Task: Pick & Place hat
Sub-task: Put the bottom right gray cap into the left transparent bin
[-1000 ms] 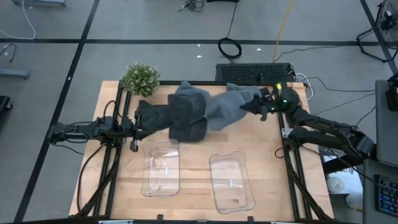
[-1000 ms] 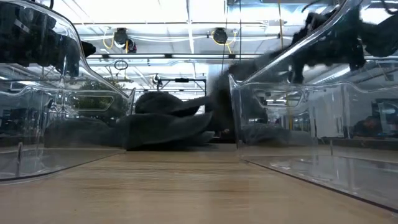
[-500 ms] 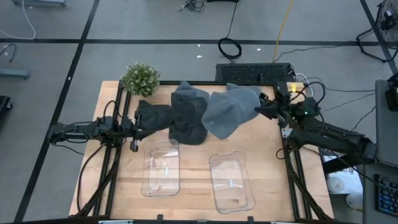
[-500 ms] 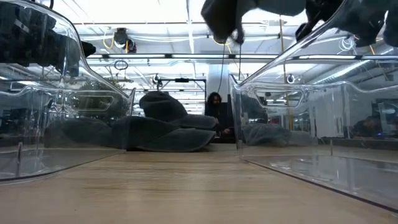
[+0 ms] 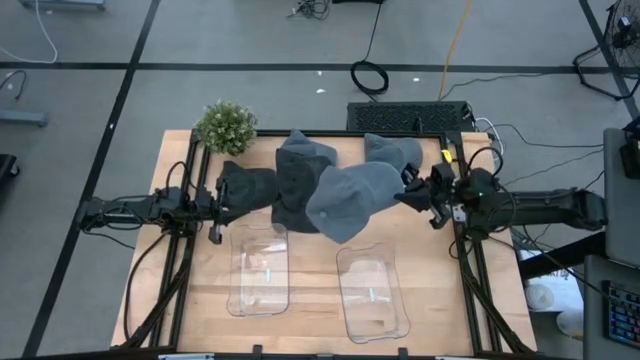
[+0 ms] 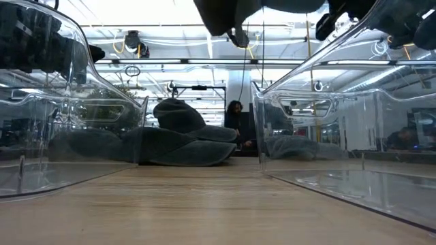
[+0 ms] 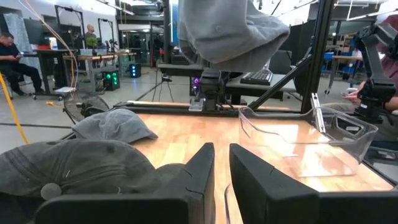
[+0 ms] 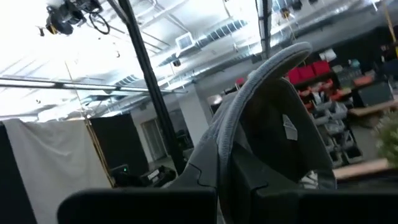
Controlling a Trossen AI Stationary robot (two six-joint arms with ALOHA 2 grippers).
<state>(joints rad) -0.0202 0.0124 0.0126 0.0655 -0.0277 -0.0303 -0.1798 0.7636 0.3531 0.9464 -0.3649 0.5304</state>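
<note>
A grey cap [image 5: 352,200] hangs in the air over the table's middle, held by my right gripper [image 5: 412,190], which is shut on its right end. The low view shows the cap [image 6: 228,13] high above the table with my right gripper [image 6: 340,15] beside it. A dark grey hat [image 5: 300,180], a darker one [image 5: 248,188] and a grey one [image 5: 392,150] lie flat on the far half of the table. My left gripper [image 5: 214,207] waits well above the table at the left, next to the darker hat, open by a narrow gap [image 7: 222,163]. My right gripper pinches the cap's edge [image 8: 229,149] at its right end [image 5: 398,191] between the two fingers, coming level from the table's right. The edge runs edge-on between the fingers, and the cap's inside with its label [image 8: 289,127] faces the camera. The cap is lifted clear of the table.
Two clear plastic bins [image 5: 260,268] [image 5: 372,290] sit on the near half of the table, the right one just nearer than the held cap. A small green plant [image 5: 226,126] stands at the far left corner. A keyboard [image 5: 408,117] lies beyond the right edge.
My right gripper has risen and moved toward the near edge, keeping its hold. The grey cap, drawn out and stretched across the pile a second ago, has come off the other hats, now hangs lifted clear, and has shifted nearer to the bins.
</note>
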